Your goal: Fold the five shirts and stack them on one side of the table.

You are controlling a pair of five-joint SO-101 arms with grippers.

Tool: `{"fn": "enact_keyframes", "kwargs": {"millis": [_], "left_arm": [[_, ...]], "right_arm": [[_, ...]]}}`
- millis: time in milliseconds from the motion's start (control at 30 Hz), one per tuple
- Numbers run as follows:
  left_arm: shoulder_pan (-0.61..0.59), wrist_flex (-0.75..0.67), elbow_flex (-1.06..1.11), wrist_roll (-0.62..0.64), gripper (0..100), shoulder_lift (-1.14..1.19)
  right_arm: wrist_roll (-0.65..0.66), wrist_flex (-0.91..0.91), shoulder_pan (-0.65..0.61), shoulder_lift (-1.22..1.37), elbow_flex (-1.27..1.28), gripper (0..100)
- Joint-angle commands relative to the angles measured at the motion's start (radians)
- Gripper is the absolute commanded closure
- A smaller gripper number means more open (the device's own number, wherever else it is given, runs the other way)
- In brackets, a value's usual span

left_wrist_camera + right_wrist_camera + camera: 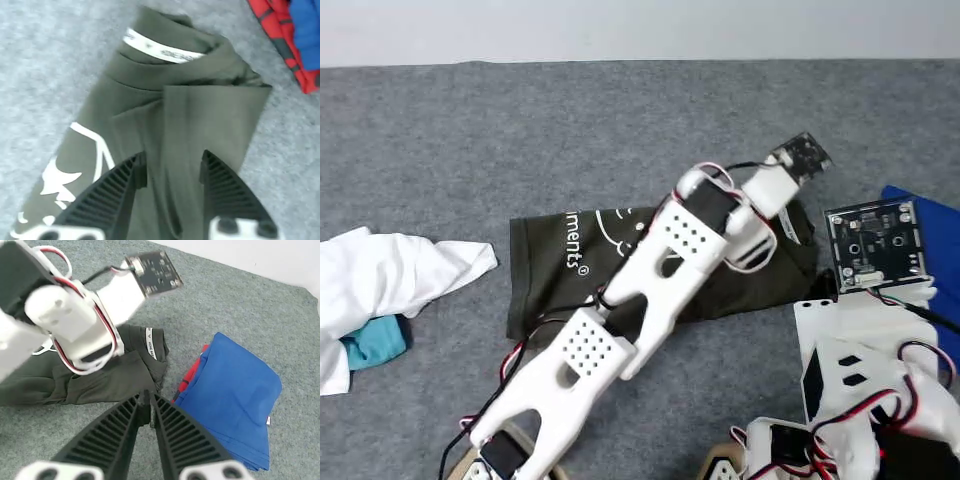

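I am working on the olive shirt [552, 290], which is lying in the middle of the tabletop [620, 130], already narrowed into a long band with its collar end towards the blue shirt [235, 390]. I am hovering the left fingers [122, 182] over the overlapped panel near that collar end, spread apart with nothing between them. I am parking the right fingers [125, 425] pressed together and empty, just off the shirt's collar edge, between it and the blue shirt.

As I judge it, the lengthwise folds are done and the cross fold is the step in hand. To do it cleanly I am planning to lower the spread fingers onto the collar edge so that they are pinching every layer, not just the top flap, which could otherwise peel open. I am also thinking of using the closed right fingers to pin the band at its middle as a crease line. I am watching the red patterned shirt [272, 25] under the blue one, since it sits near the collar and could be snagged. The white shirt [380, 275] and a teal one [375, 340] are waiting well apart off to the left.
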Motion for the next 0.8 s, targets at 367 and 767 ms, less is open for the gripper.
{"fn": "enact_keyframes", "kwargs": {"millis": [367,767], "left_arm": [[-0.008,0.029,0.329,0.014,82,-0.029],[-0.058,0.029,0.331,0.074,86,-0.052]], "right_arm": [[-0.005,0.008,0.005,0.001,0.005,98.9],[-0.005,0.010,0.005,-0.002,0.005,98.9]]}}
